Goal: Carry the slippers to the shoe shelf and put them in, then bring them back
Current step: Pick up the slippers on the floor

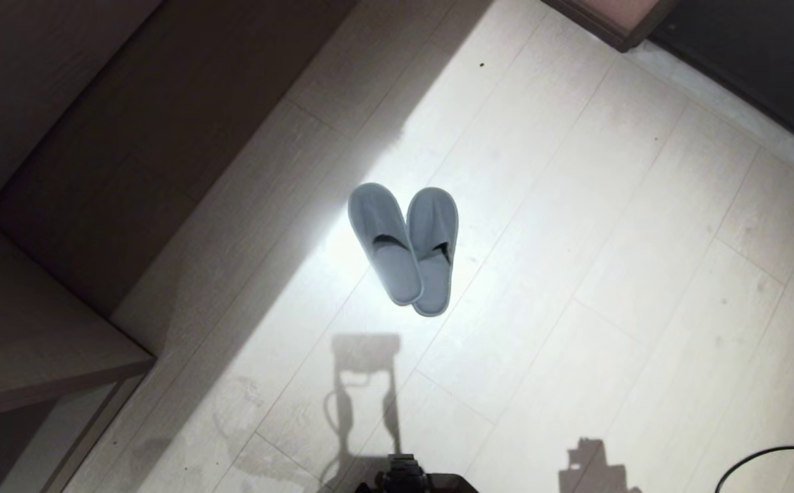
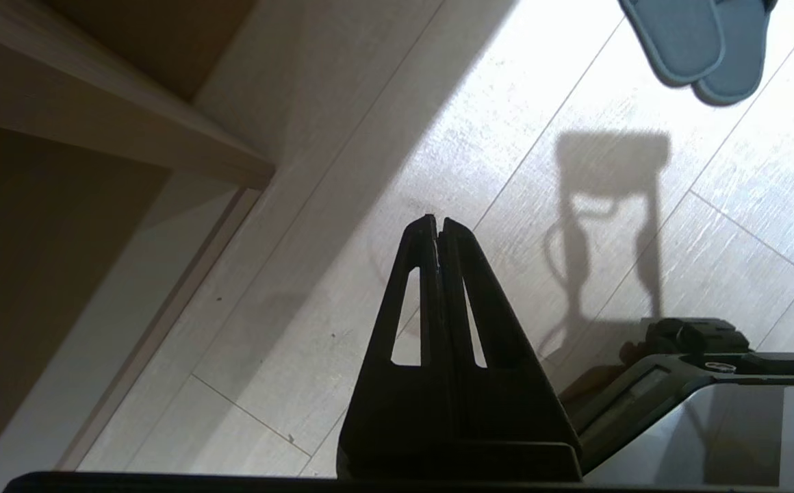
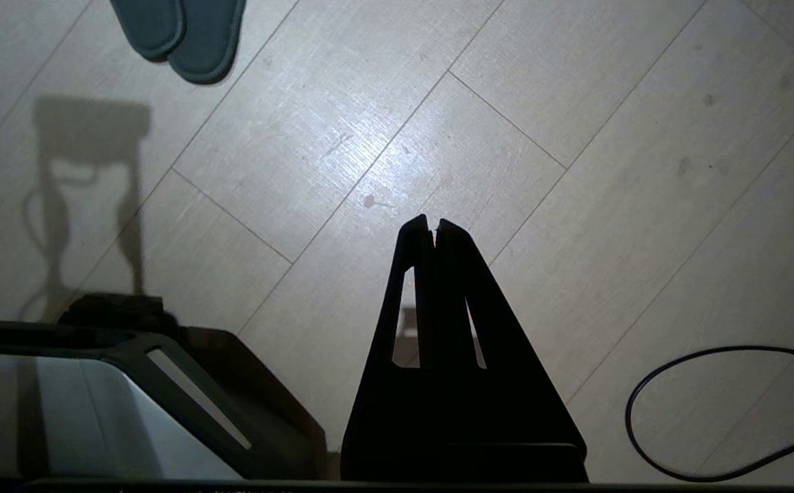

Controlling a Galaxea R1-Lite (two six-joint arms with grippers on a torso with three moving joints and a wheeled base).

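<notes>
slippers (image 1: 404,246) lie side by side on the pale floor (image 1: 609,274), heels overlapping, in a bright patch; left gripper (image 2: 438,222) hangs over bare floor, jaws pressed together; right gripper (image 3: 432,222) likewise, near a black cable (image 3: 698,411)

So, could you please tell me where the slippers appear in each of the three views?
Head view: slippers at centre, on the sunlit floor.
Left wrist view: only their heels, at the upper right corner.
Right wrist view: heels at the upper left edge.
Shared landmark: the robot's shadow beside the heels.
</notes>
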